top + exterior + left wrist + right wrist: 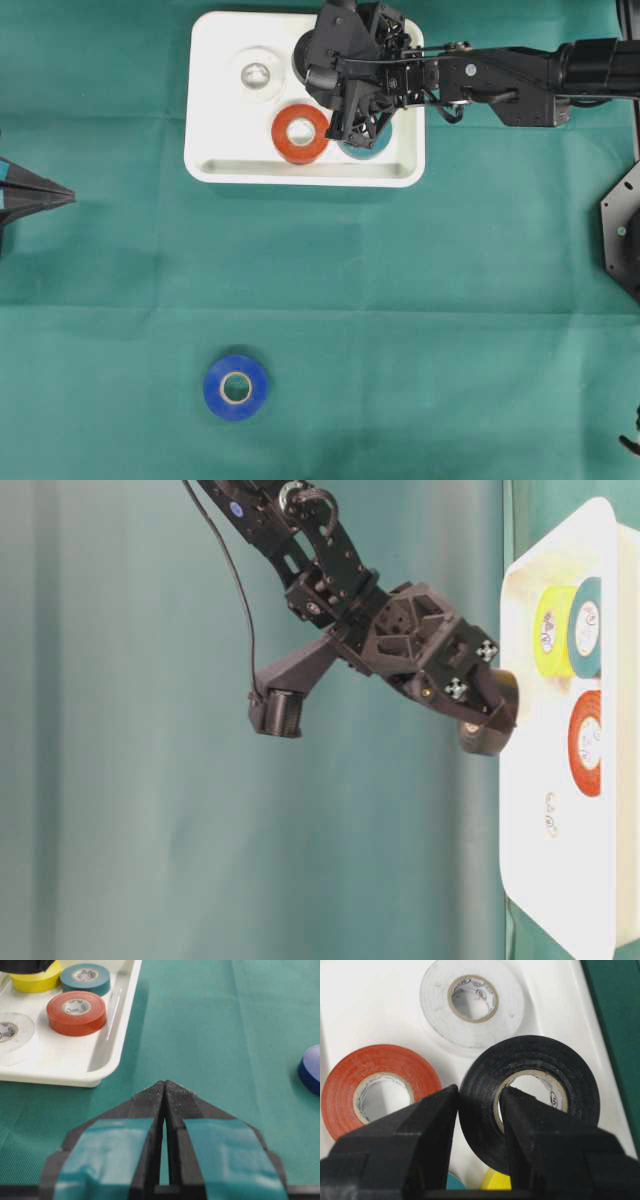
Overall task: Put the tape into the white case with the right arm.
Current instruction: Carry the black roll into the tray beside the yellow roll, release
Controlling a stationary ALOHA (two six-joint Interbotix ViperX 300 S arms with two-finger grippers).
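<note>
My right gripper point(480, 1092) is shut on a black tape roll point(540, 1055), one finger through its hole and the other against its outer face. It holds the roll above the white case point(300, 172), over the case's far right part, where the roll point(303, 55) shows beside the gripper point(330, 72). From table level, the roll point(480, 742) hangs well above the case's floor. At the left edge my left gripper point(165, 1084) rests shut with nothing in it, its tip point(70, 197) pointing right.
In the case lie a red roll point(283, 133), a white roll point(259, 73), a teal roll point(365, 150) and a yellow roll point(35, 981). A blue roll point(215, 390) lies on the green cloth near the front.
</note>
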